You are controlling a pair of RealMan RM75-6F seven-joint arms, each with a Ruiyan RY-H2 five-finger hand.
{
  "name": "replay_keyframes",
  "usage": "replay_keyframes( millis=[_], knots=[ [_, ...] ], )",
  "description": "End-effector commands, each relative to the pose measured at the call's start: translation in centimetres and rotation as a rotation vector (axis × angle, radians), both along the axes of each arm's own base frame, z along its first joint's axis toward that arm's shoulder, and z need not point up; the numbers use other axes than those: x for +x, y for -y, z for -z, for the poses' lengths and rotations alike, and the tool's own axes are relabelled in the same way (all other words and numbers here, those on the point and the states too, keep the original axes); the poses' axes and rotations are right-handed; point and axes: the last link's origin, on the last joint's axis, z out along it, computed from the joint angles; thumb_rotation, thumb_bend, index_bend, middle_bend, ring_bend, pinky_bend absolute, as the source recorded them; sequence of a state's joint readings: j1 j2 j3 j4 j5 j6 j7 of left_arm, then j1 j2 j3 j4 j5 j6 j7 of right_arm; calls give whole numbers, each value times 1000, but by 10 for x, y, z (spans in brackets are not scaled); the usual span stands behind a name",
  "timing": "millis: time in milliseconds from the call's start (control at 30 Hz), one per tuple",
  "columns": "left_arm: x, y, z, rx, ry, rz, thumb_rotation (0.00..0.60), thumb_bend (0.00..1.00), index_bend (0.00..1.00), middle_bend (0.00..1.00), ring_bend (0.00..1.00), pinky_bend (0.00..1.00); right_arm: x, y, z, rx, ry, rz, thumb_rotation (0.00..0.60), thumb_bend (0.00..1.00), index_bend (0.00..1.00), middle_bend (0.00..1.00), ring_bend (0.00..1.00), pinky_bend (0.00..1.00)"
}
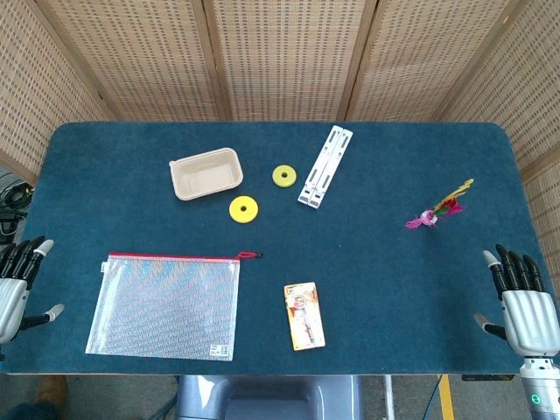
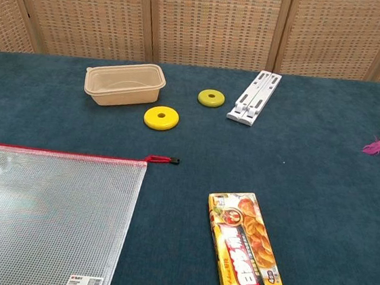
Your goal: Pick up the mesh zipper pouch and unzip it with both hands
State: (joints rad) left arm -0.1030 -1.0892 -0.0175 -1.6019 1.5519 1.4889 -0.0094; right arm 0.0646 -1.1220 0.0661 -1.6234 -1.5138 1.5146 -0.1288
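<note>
At the far left edge of the head view, the left robot hand point(image 1: 16, 284) hovers over the rim of the blue surface point(image 1: 376, 262), fingers spread apart and holding nothing. Just to its right, in the lower left of the frame, the mesh zipper pouch point(image 1: 166, 304) lies flat, not yet picked up; its red zipper strip runs along the top edge and ends in a small dark pull tab point(image 2: 168, 160) at the upper right corner. A white label sits at the pouch's lower right corner (its print is too small to read in either view). Above it, toward the upper left, stands a beige tray point(image 1: 206, 172), then 2 yellow rings point(image 1: 244, 208) side by side but apart, then a white folding stand point(image 1: 325, 165) lying at a slant. In the lower middle lies a yellow box point(image 2: 243, 247); the chest view shows pictured food and bold red characters on its face, which I cannot read, while the head view shows only a small pale packet. At the right lies a feathered toy point(image 1: 439, 211), pink and yellow. At the lower right edge, the right robot hand point(image 1: 523, 302) has its fingers apart and holds nothing. The chest view shows neither robot hand, only the head view does.
</note>
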Motion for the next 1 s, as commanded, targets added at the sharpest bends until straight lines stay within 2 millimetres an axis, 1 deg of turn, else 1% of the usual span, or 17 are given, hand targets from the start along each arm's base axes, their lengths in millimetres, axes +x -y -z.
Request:
replay_keyframes(
  millis=[33, 267, 300, 333, 367, 400, 433, 500, 533, 600, 633, 700, 767, 800, 833, 900, 1000],
  knots=[
    [0, 0, 0, -1, 2, 6, 600, 0, 0, 0, 0, 0, 0, 0, 0, -1, 1, 2, 600, 0, 0, 0, 0, 0],
    [-1, -7, 8, -32, 5, 6, 600, 0, 0, 9, 3, 1, -1, 1, 0, 2, 13, 10, 600, 0, 0, 0, 0, 0],
    [1, -11, 10, -36, 8, 13, 600, 0, 0, 89, 61, 47, -1, 2, 0, 2, 12, 10, 600, 0, 0, 0, 0, 0],
    [3, -15, 12, -41, 11, 22, 600, 0, 0, 236, 186, 175, -1, 2, 1, 2, 9, 12, 600, 0, 0, 0, 0, 0],
    [6, -21, 16, -52, 15, 31, 600, 0, 0, 356, 294, 293, -2, 2, 1, 2, 6, 15, 600, 0, 0, 0, 0, 0],
    [8, -25, 20, -60, 20, 40, 600, 0, 12, 543, 476, 492, -2, 2, 1, 2, 4, 17, 600, 0, 0, 0, 0, 0],
    [13, -32, 24, -69, 26, 60, 600, 0, 43, 679, 617, 660, -3, 2, 1, 2, 1, 20, 600, 0, 0, 0, 0, 0],
    [28, -52, 37, -85, 14, 122, 600, 0, 124, 836, 776, 841, -4, 3, 1, 5, 3, 30, 600, 0, 0, 0, 0, 0],
    [38, -64, 45, -100, 0, 148, 600, 0, 168, 894, 833, 912, -4, 3, 1, 9, 10, 34, 600, 0, 0, 0, 0, 0],
    [56, -82, 59, -137, -25, 178, 600, 0, 238, 956, 895, 980, -4, 3, 0, 11, 13, 37, 600, 0, 0, 0, 0, 0],
    [62, -88, 63, -149, -37, 187, 600, 0, 267, 975, 913, 992, -3, 4, 0, 12, 13, 38, 600, 0, 0, 0, 0, 0],
    [82, -105, 74, -175, -65, 207, 600, 0, 315, 996, 939, 1000, -3, 5, 0, 13, 13, 41, 600, 0, 0, 0, 0, 0],
    [102, -122, 86, -199, -74, 215, 600, 0, 336, 1000, 952, 1000, -2, 6, 0, 9, 9, 42, 600, 0, 0, 0, 0, 0],
    [127, -139, 104, -255, -69, 234, 600, 0, 340, 1000, 955, 1000, -3, 7, -1, 3, 0, 51, 600, 0, 0, 0, 0, 0],
    [137, -150, 115, -280, -76, 224, 600, 0, 347, 1000, 957, 1000, -4, 8, 0, 2, -2, 56, 600, 0, 0, 0, 0, 0],
    [154, -166, 135, -320, -92, 212, 600, 0, 360, 1000, 958, 1000, -6, 9, 0, 3, -9, 68, 600, 0, 0, 0, 0, 0],
    [171, -180, 161, -370, -93, 187, 600, 33, 390, 1000, 958, 1000, -9, 11, 1, 1, -20, 81, 600, 0, 0, 0, 0, 0]
  ],
)
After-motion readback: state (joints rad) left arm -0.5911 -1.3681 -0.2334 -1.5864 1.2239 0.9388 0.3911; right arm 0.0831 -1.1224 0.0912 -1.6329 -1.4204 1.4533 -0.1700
